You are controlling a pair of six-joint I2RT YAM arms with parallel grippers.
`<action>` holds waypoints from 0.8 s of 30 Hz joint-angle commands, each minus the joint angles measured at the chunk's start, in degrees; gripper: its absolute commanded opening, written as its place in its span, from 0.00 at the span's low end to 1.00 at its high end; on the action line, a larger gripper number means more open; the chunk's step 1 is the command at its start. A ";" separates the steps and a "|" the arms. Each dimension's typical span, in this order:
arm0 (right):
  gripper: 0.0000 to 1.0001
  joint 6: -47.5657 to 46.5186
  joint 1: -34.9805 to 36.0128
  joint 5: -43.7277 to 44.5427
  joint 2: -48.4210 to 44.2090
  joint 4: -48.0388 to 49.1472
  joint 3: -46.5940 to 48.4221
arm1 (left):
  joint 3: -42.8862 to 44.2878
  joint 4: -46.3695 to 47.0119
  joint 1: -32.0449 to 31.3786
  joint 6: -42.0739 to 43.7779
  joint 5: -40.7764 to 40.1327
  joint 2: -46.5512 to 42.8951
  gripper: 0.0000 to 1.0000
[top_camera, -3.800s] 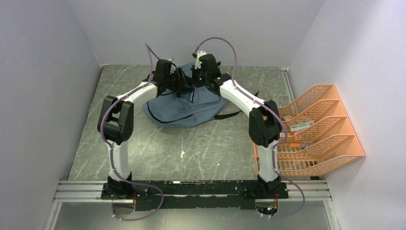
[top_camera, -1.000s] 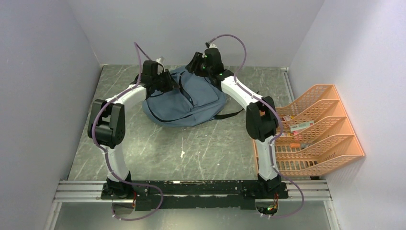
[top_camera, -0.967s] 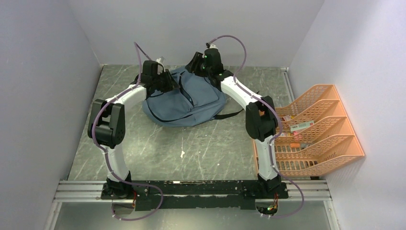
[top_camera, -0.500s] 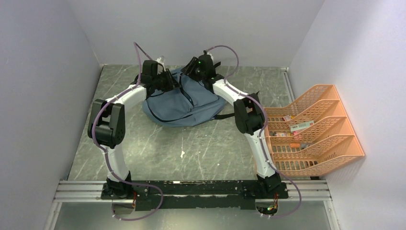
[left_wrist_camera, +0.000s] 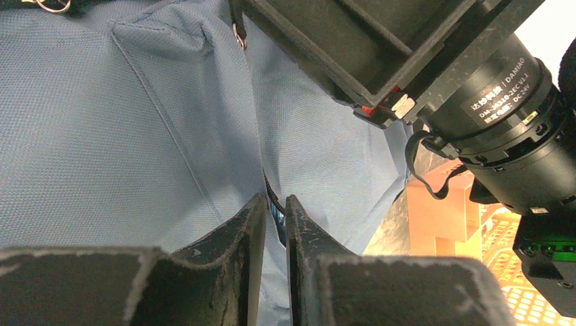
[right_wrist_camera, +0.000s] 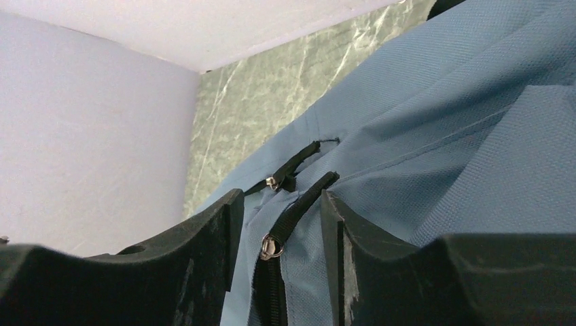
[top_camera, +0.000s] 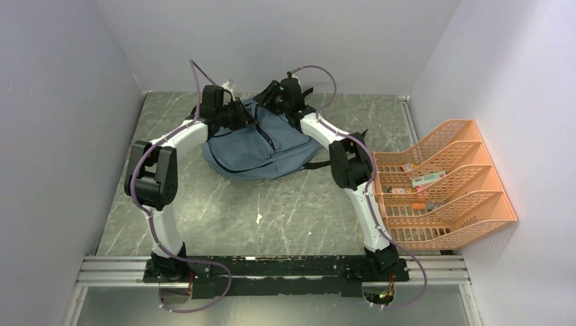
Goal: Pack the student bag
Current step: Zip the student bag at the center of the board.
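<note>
Your left claw (left_wrist_camera: 274,202) pinches a fold of the student bag (top_camera: 258,146), nearly closed; your right claw (right_wrist_camera: 280,204) gapes astride its zipper (right_wrist_camera: 302,200) — small packets (top_camera: 428,179) lie in the orange rack (top_camera: 469,210).

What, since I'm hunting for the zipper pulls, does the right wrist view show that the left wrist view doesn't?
Only the right wrist view: the open jaws of the right gripper and the marbled table. Only the left wrist view: the left gripper, jaws pinched on a fold of the backpack, the right arm's motor housing and the orange tray rack. Both: the backpack's grey-blue fabric and two zipper pulls with metal rings.
</note>
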 commanded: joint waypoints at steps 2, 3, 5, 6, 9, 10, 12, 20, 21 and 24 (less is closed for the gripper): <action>0.48 3.07 -0.28 -2.11 1.98 2.28 1.91 | 0.15 1.68 0.31 -0.17 1.72 0.20 0.22; 0.48 3.34 -0.28 -2.22 2.02 2.32 1.89 | 0.23 1.61 0.29 -0.20 1.72 0.20 0.22; 0.48 3.99 -0.27 -2.53 2.31 2.37 2.00 | 0.39 1.53 0.28 -0.29 1.83 0.26 0.22; 0.47 4.41 -0.28 -2.85 2.47 2.45 2.08 | 0.35 1.52 0.28 -0.27 1.90 0.20 0.22; 0.45 6.12 -0.27 -3.86 2.96 3.18 2.27 | 0.27 1.61 0.28 -0.31 1.98 0.31 0.21; 0.44 6.75 -0.28 -4.24 3.10 3.39 2.41 | 0.29 1.61 0.28 -0.36 2.04 0.30 0.21; 0.42 7.77 -0.27 -4.88 3.47 3.78 2.76 | 0.37 1.46 0.28 -0.39 2.09 0.37 0.21; 0.26 9.22 -0.36 -6.13 4.21 4.90 3.17 | 0.59 1.17 0.28 -0.18 1.94 0.72 0.21; 0.24 9.13 -0.44 -6.26 4.21 5.04 3.06 | 0.58 1.17 0.28 -0.19 1.91 0.77 0.21; 0.17 8.85 -0.61 -6.59 4.12 5.42 2.48 | 0.65 1.17 0.28 -0.10 1.64 0.73 0.21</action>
